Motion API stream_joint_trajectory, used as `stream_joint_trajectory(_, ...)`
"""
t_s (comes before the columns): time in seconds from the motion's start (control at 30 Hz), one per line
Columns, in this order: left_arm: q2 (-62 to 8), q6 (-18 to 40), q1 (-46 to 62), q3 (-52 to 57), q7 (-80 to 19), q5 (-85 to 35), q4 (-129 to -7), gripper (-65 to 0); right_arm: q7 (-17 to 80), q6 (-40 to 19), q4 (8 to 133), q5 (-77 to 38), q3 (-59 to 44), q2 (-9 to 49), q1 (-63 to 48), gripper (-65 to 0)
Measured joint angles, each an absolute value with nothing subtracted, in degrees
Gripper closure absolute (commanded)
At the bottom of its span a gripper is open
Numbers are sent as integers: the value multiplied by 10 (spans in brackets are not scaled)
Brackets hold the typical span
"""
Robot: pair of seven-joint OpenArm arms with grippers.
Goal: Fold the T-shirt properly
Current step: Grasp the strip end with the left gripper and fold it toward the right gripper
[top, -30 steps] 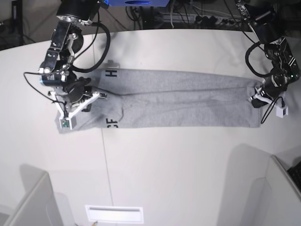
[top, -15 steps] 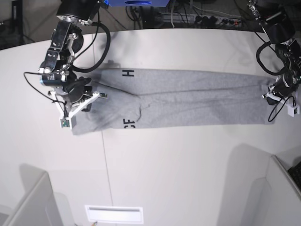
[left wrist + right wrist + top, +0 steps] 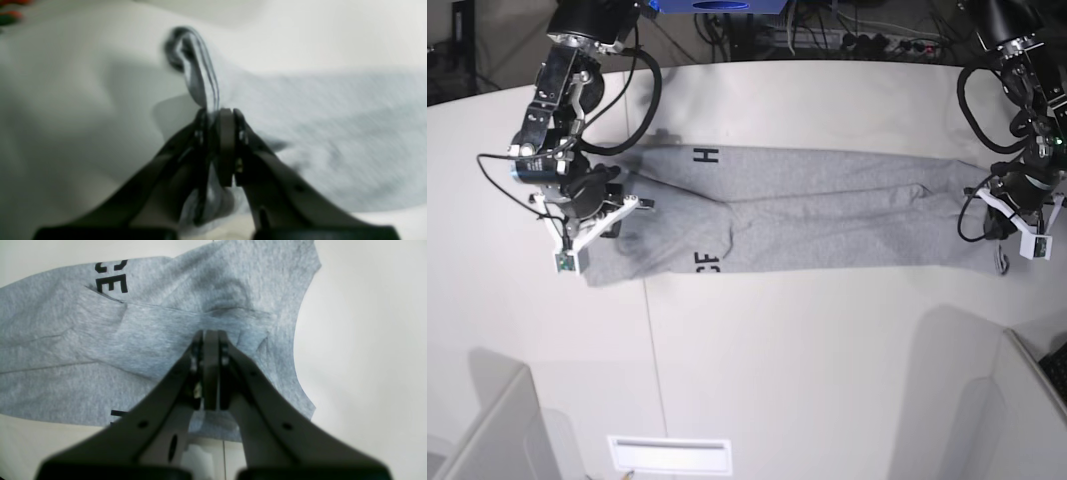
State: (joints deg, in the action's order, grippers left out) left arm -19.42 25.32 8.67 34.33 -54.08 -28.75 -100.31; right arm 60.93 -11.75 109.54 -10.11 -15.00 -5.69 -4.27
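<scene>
We see the right gripper (image 3: 592,232) with clenched jaws above the soft, limp T-shirt (image 3: 827,215), stretched along the desk (image 3: 807,350); at its far end the left gripper (image 3: 1012,215) clamps bunched fabric—edges grip best.

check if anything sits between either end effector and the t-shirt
Nothing visible does. The left end effector is shut on a bunched fold of the T-shirt, and the right end effector is shut well above the cloth at the other end.
</scene>
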Motion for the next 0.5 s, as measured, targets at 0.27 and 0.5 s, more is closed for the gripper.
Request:
stream_joint_trajectory(0.27,-161,249,87,281,-581,-286,-1079,0,609,-117,1095,-101,-150,-57,-42,0)
stream_joint_trajectory(0.5,-138,200,94,214,-581,-280,-1101,0,609,-117,1095,-102,-150,-57,-42,0)
